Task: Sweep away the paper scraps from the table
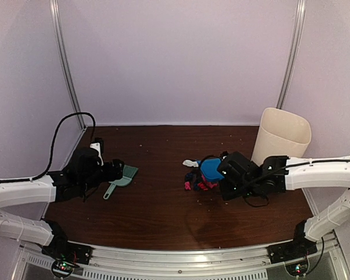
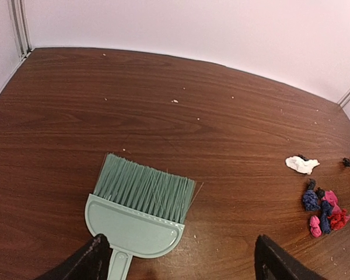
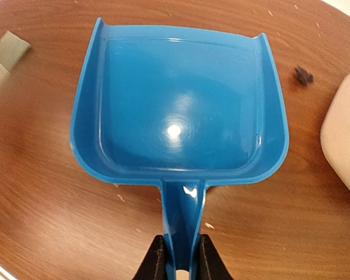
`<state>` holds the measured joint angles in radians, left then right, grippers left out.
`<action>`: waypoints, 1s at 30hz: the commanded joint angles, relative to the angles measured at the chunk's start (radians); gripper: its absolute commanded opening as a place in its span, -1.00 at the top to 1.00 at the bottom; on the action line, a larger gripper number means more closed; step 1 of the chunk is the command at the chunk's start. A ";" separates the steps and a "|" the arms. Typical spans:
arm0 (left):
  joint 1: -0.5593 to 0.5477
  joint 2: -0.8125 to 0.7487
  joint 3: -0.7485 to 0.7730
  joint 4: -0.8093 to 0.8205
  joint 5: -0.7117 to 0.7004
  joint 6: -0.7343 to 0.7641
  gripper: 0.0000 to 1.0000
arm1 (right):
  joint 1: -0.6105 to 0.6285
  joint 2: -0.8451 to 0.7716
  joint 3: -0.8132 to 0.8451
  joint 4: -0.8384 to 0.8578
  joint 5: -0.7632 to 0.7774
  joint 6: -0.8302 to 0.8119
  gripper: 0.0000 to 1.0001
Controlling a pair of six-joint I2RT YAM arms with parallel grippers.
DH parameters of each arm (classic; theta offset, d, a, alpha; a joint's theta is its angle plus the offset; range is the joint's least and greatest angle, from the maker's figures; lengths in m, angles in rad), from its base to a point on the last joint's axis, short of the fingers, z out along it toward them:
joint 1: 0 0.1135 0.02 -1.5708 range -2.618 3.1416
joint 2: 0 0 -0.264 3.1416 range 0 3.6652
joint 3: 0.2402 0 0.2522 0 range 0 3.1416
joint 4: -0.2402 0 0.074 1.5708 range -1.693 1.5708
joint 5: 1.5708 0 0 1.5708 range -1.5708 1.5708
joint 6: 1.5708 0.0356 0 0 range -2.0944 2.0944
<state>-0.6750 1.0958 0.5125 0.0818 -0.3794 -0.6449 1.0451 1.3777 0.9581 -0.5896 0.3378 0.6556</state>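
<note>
Your right hand (image 3: 181,265) is pinching the handle of the blue dustpan (image 3: 178,116), with its two fingers (image 3: 156,262) pressed against either side of the stem. The pan reaches straight out ahead of that hand, mouth facing away. Just past the pan's far right corner, one dark scrap lies on the desk (image 3: 41,192). A cream bin (image 3: 345,140) stands to the right of the pan. From above, the pan sits right beside the main cluster of paper scraps (image 1: 195,182), on the side of them nearer this hand.

Your left hand (image 2: 181,256) is spread wide and grips nothing. The green brush (image 2: 143,204) lies flat on the wood between its fingers, closer to the left one, bristles pointing away from the hand. I cannot tell whether the brush handle touches that finger. Well off to this hand's right are a white piece, a black bit beyond it, and a clump of pink and dark blue pieces.
</note>
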 commanded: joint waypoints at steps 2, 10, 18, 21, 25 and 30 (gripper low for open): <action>0.005 0.007 -0.006 0.045 0.003 0.017 -0.74 | 0.002 -0.153 -0.198 -0.052 0.084 0.183 0.82; 0.005 0.030 0.001 0.035 -0.021 0.020 -0.74 | -0.030 -0.170 -0.345 0.008 0.102 0.209 0.71; 0.006 0.041 0.000 0.036 -0.033 0.017 -0.74 | -0.038 -0.083 -0.387 0.055 0.031 0.182 0.51; 0.005 0.049 0.000 0.039 -0.041 0.019 -0.74 | -0.038 -0.071 -0.383 0.048 0.007 0.182 0.27; 0.006 0.064 0.007 0.014 -0.094 -0.002 -0.76 | -0.036 -0.086 -0.315 -0.040 0.007 0.204 -0.09; 0.026 0.077 0.010 -0.006 -0.120 -0.026 -0.77 | -0.030 -0.194 -0.235 -0.090 -0.009 0.202 -0.40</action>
<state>-0.6724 1.1603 0.5125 0.0715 -0.4568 -0.6498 1.0130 1.2633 0.6605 -0.6361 0.3332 0.8501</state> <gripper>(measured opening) 0.883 0.667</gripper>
